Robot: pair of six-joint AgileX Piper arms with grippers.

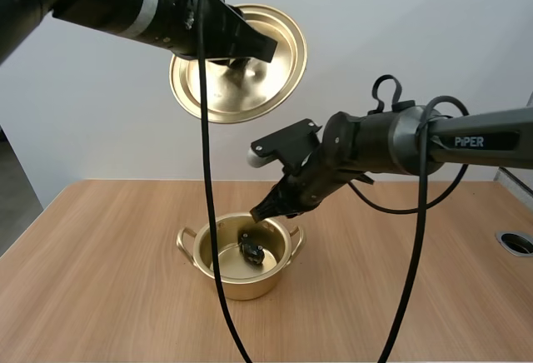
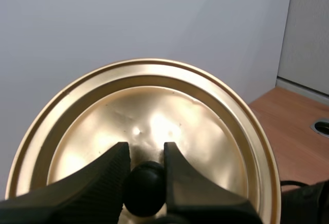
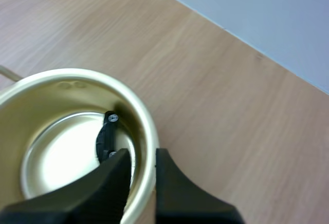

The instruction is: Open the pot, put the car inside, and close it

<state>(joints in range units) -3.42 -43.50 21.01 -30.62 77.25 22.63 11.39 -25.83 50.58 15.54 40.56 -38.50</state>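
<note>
High above the pot (image 1: 241,288) and back toward its left side, my left hand (image 2: 145,154) is clamped on the black knob (image 2: 145,188) of the lid (image 2: 154,106), one finger on each side of it. The lid hangs tilted nearly on edge, its knobbed top facing back toward the arms' bases, well clear of the pot's mouth.

Just over the pot's right rim, my right hand (image 1: 265,209) points down and inward. Its fingers (image 3: 115,175) stand a narrow gap apart and hold nothing.

Below it the pot sits open on the surface (image 1: 100,280), and the car (image 1: 251,251) lies on its floor, close to the wall on the side under my right hand. Its long axis runs roughly along that wall. Nothing else shows in the pot.

I judge the placing done and only the closing left. That move turns on the lid, which lies up and back-left of the mouth and must be brought level and lowered. The right hand hangs over the rim in that path, so it should draw away first.
</note>
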